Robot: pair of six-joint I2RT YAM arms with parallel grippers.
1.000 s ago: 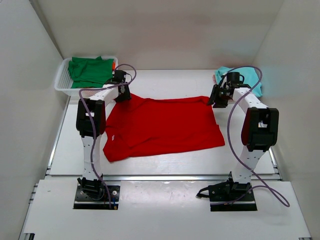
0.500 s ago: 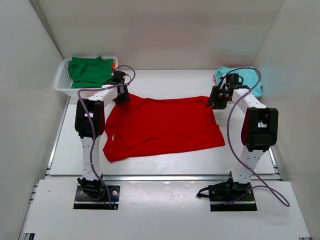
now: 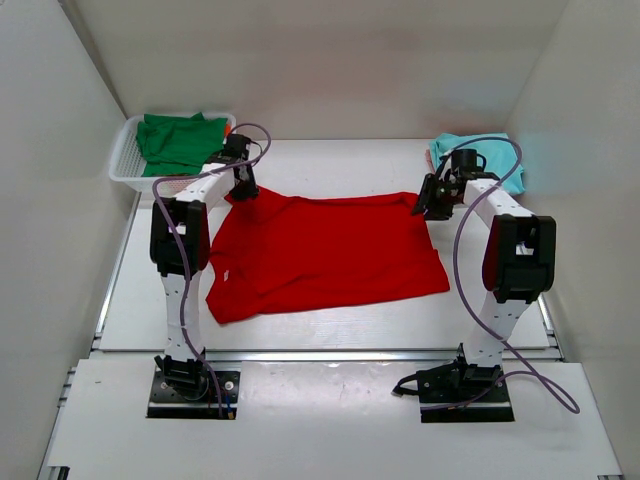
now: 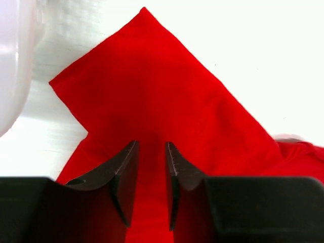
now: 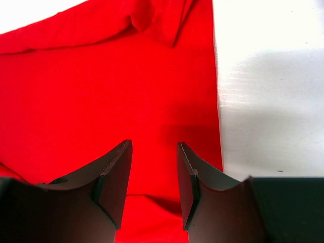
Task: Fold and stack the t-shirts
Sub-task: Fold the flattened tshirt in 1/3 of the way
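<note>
Showing the task already under way, with a stack begun at far right. At far left, the dark green t-shirt [image 3: 180, 142] is found bunched in the white mesh basket [image 3: 122, 165], so it is judged to be untouched.

Just right of the basket, the left gripper [image 3: 247, 192] is lowered onto the far-left sleeve of the red t-shirt [image 3: 320, 250]. Its jaws are set narrowly apart with red cloth between them. Whether that cloth is pinched cannot be told.

The red t-shirt is spread flat across the middle of the table [image 3: 350, 160], unfolded, with some wrinkling near its near-left edge.

At its far-right corner, the right gripper [image 3: 422, 207] is placed over the cloth close to the side hem. Its jaws are likewise parted by a small gap, and a grip cannot be confirmed.

At far right, the teal t-shirt [image 3: 445, 147] is laid against the wall, partly hidden by the arm and cable. Whether it is folded cannot be made out.

The first fold of the red t-shirt is judged to be in preparation. The green one and the rest of the stacking are left to be done.
</note>
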